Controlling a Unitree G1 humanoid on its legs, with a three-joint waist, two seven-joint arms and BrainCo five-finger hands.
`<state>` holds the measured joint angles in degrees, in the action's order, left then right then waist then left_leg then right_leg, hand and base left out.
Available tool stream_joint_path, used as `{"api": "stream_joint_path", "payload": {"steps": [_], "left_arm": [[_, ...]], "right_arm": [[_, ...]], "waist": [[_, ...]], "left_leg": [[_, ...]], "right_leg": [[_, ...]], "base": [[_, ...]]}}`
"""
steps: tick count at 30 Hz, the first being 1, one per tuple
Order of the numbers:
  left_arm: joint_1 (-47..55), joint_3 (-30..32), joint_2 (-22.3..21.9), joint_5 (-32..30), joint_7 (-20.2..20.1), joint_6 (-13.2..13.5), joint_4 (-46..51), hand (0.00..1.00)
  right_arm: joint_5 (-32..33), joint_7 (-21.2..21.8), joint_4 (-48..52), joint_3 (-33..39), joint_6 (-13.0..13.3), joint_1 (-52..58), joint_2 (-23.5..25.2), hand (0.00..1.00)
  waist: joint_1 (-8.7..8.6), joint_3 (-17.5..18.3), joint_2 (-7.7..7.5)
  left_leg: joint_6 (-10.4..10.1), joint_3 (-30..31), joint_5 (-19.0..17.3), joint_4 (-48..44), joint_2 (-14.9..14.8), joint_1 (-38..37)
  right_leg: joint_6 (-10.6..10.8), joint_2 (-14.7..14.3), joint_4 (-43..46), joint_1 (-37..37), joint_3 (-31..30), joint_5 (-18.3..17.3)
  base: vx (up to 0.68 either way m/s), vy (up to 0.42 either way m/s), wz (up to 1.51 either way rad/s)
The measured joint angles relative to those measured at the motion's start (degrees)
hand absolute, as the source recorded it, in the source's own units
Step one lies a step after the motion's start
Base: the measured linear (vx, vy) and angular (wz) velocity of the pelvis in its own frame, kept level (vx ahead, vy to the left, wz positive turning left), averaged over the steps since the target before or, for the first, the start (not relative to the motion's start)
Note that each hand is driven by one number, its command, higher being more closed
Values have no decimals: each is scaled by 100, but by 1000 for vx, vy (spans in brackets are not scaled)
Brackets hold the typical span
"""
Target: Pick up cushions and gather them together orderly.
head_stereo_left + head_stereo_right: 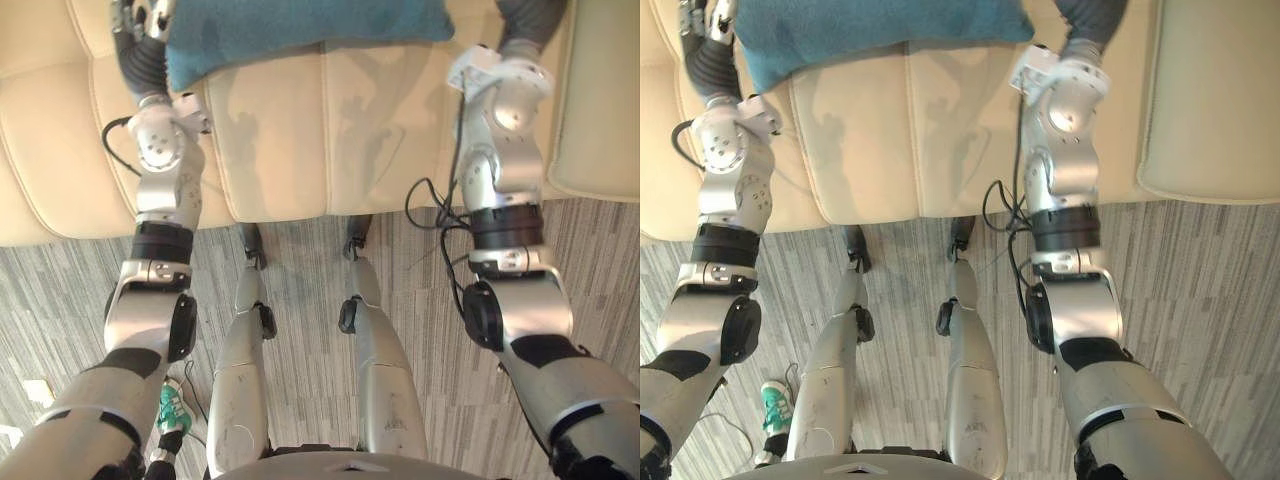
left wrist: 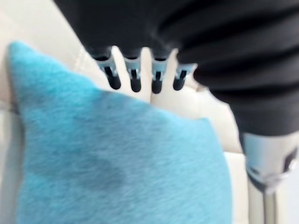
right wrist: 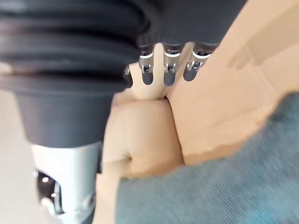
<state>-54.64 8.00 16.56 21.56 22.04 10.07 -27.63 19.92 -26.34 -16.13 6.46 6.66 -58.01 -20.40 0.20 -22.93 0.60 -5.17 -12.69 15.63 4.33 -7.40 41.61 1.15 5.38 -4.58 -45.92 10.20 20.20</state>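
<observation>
- Teal cushion sits on the cream leather sofa, toward the back edge of the seat and near its middle. One corner dips toward the seat's front edge on my left side. I cannot tell whether it leans on the backrest.
- My left hand is at the cushion's left end, close to the seat's back edge. The fingers are straight and side by side, with nothing in them. Their dark tips hang over the cushion's far edge, with cream leather showing past them. I cannot tell whether the tips touch the fabric.
- My right hand is off the cushion's right end. Its fingers are stretched out and point at a seam between two cream pads, and it has hold of nothing. In its wrist view the cushion lies near the hand but apart from the fingertips.
- Grey striped carpet runs along the sofa's front edge, and a green shoe lies on it on my left side.
</observation>
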Motion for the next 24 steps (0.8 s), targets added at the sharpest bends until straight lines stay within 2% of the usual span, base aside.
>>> {"api": "stream_joint_path", "payload": {"steps": [3, 7, 12, 14, 19, 22, 24], "left_arm": [[371, 167, 205, 86, -34, 14, 400, 0], [1306, 642, 494, 83, -124, 190, 1438, 0], [2735, 1259, 383, 71, -171, 295, 2515, 0], [3563, 1516, -2, 52, -169, 345, 2853, 0], [5079, 1542, -782, -81, -351, 355, 2928, 0], [5923, 1307, -1257, -303, -546, 334, 2773, 0], [6262, 1115, -1521, -460, -755, 215, 2193, 0]], "right_arm": [[12, 86, 473, 227, 97, 601, -59, 0], [-2, 535, 1677, 559, 249, 2029, -93, 0], [-120, 905, 2766, 1017, 466, 3579, 95, 0], [-402, 1066, 2979, 1065, 497, 4403, 357, 0], [-689, 1482, 3056, 873, 494, 5940, 1136, 0], [-833, 1650, 2488, 727, 473, 6678, 1521, 0], [-910, 1748, 1629, 727, 400, 6919, 1770, 0]], "waist": [[-17, 8, -15], [11, 19, -19], [31, 76, -32], [70, 310, -34], [165, 835, -43], [172, 1144, -69], [172, 1404, -68]], "left_leg": [[-51, -9, -48, -1, -46, -222], [-80, -5, -101, 5, -155, -592], [-114, 15, -101, 8, -231, -940], [-133, 21, -192, 8, -241, -1137], [-134, 1, -399, 9, -252, -1720], [-120, -18, -533, 9, -245, -2198], [-118, -38, -636, 9, -241, -2524]], "right_leg": [[-3, -50, -1, 217, -2, -84], [-47, -172, -1, 588, 16, -192], [-66, -246, 0, 956, 112, -258], [-76, -262, -1, 1146, 124, -354], [-118, -271, -2, 1719, 129, -575], [-103, -260, -2, 2195, 148, -710], [-77, -253, -2, 2519, 160, -797]], "base": [[-12, -30, -10], [-1, -45, -7], [2, -7, -1], [0, 0, 0], [37, 39, -1], [43, 32, -2], [87, 41, -5]]}}
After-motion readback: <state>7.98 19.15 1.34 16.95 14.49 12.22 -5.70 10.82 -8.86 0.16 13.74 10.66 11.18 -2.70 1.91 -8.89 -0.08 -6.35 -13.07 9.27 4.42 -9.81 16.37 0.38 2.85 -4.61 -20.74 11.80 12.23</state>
